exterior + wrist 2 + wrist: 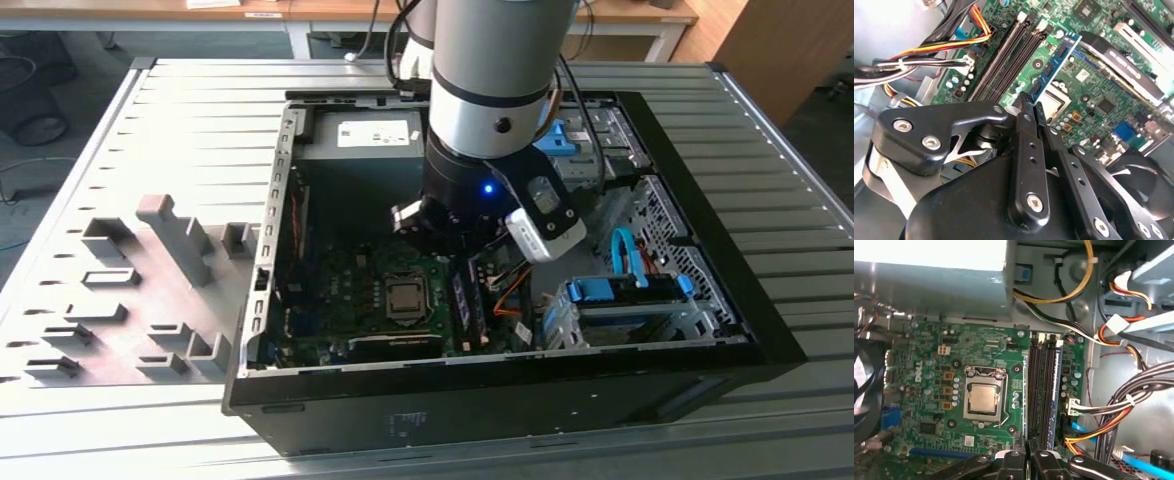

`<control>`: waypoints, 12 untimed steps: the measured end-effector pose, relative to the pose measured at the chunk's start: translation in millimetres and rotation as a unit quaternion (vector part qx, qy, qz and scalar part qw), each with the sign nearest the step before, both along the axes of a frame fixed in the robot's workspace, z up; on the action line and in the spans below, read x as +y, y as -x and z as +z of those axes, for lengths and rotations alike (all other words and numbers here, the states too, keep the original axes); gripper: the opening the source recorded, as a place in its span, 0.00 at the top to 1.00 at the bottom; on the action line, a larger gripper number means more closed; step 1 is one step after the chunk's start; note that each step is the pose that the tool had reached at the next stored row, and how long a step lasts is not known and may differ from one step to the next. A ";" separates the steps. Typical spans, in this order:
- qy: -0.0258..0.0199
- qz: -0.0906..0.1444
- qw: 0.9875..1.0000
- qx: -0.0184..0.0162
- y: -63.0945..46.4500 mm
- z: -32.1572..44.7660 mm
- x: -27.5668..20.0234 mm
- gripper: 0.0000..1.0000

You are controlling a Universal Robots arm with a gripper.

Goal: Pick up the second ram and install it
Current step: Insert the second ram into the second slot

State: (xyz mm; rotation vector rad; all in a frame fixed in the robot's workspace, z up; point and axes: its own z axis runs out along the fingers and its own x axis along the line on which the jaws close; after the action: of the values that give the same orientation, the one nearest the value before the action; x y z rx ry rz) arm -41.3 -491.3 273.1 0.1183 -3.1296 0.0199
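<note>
The gripper (1029, 107) hangs above the motherboard (929, 365) inside the computer case (694, 260), its two fingers (1026, 150) pinched together on a memory stick. Another memory stick (1054, 62) stands seated in a slot beside two bare black slots (1004, 60).

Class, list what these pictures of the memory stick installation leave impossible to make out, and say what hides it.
- Second wrist view: the near end of the second ram, hidden behind the gripper.
- First wrist view: the second ram's chips and label, because it is seen edge-on.
- Exterior view: part of the motherboard, covered by the arm.
</note>
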 end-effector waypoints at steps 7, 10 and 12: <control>0.000 0.000 1.000 -0.009 0.1 -0.5 0.0 0.86; 0.000 0.000 1.000 -0.017 0.0 -0.8 0.0 0.86; 0.000 0.000 1.000 -0.020 0.0 -0.8 0.0 0.86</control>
State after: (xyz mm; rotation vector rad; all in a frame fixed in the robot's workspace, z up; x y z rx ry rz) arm -41.3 -491.3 272.3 0.1205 -3.1694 0.0224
